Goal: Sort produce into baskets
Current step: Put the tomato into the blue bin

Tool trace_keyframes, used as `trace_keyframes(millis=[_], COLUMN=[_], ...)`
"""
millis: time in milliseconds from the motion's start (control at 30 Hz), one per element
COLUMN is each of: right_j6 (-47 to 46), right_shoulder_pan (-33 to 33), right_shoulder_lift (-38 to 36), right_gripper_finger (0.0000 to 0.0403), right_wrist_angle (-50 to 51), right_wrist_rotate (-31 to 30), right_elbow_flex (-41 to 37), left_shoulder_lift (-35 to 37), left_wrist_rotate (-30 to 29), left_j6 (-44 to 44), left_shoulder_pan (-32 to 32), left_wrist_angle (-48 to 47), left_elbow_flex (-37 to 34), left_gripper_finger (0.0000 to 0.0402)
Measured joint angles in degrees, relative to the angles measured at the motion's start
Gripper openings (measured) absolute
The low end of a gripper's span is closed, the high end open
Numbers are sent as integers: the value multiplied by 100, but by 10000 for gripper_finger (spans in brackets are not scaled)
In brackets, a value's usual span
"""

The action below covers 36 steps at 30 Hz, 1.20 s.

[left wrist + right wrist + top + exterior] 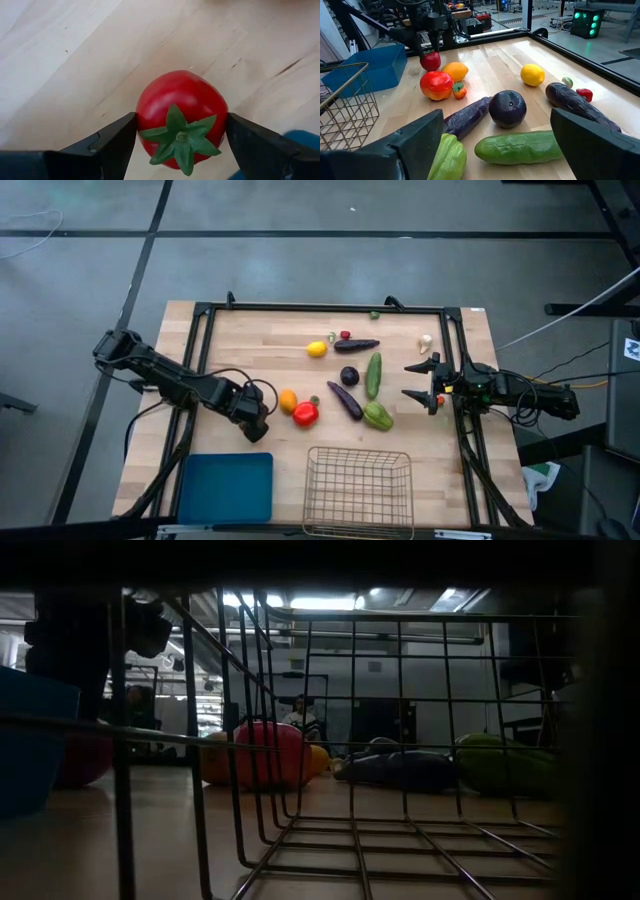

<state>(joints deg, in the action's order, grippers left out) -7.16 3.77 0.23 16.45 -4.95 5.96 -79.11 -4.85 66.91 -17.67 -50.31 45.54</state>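
The left end effector (181, 137) is gripping a red tomato (181, 118), its two fingers (107, 145) pressing against the fruit's opposite sides with the green stem cap facing the wrist camera. From across the worktop (260, 330) it is hanging over bare wood with the tomato (430, 60) in its grip, seemingly just off the surface. The blue tray (226, 487) is lying just beyond it toward the front edge, the wire basket (358, 490) sitting beside that tray and farther off. So I judge the coming move as a short carry forward to the tray, and the left arm is clearly the nearer one for it. The rest of the produce is lying mid-worktop: an orange (288, 400), a red pepper (306, 414), eggplants, a cucumber (374, 374). The right end effector (420, 383) is waiting at the right rail, spread wide and carrying nothing.
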Motion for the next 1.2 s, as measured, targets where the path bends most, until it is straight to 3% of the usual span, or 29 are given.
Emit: trace_keyframes(millis=[300,667,1000,1200], right_j6=[1,-2,-2,-2], right_shoulder_pan=[0,0,0,0], right_shoulder_lift=[2,2,2,1], right_gripper_finger=[365,365,365,365], right_wrist_angle=[0,0,0,0], right_wrist_rotate=[2,2,2,2], right_elbow_flex=[0,0,0,0], left_shoulder_lift=[-2,-7,368,727], left_wrist_rotate=[-126,-128,-99,308], left_j6=[-234,-242,-726,-1024], left_shoulder_pan=[-2,2,24,23], left_wrist_angle=[-17,5,-106,-265], left_elbow_flex=[-7,-11,183,533], left_gripper_finger=[289,249,246,246])
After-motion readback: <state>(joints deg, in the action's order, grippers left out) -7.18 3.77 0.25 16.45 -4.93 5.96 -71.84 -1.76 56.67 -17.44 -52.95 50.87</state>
